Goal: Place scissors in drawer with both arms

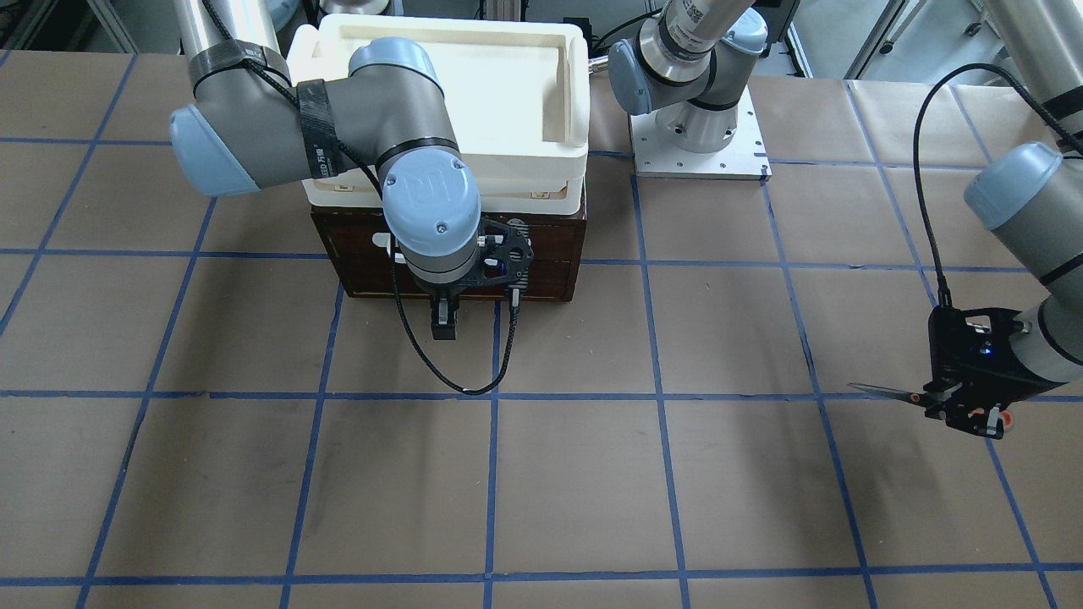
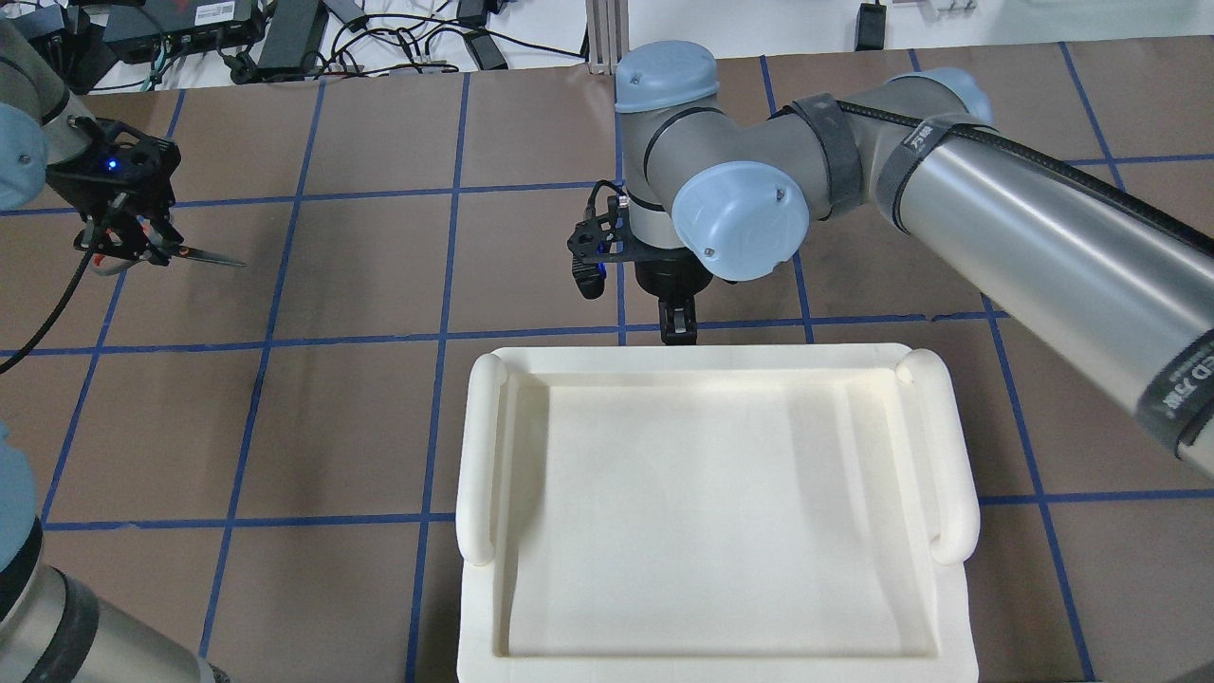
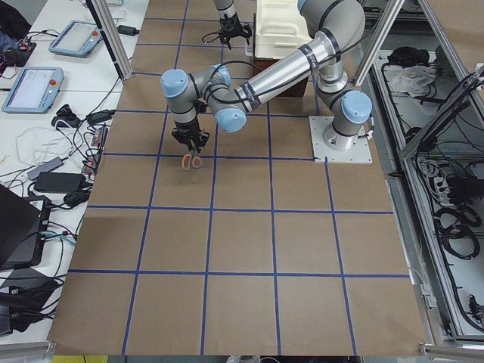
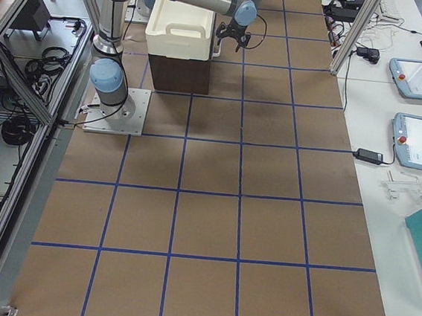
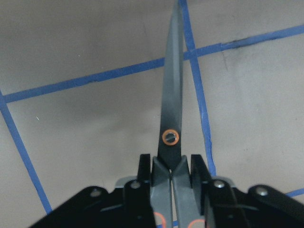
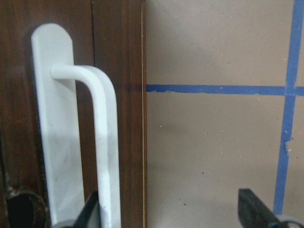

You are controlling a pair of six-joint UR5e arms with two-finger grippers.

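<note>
Inside left end effector [image 5: 171,166]: scissors [image 5: 172,95]; blades (closed) protruding

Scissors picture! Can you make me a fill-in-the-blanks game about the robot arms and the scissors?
1. The left hand grips the small grey-handled scissors with slim silver blades by their ___.
2. The right hand hovers in front of the dark-brown wooden drawer, near its long ___ bar handle.
3. The cream-white plastic tray sits on ___ of the brown drawer box.

Missing words: handles, white, top.
</note>
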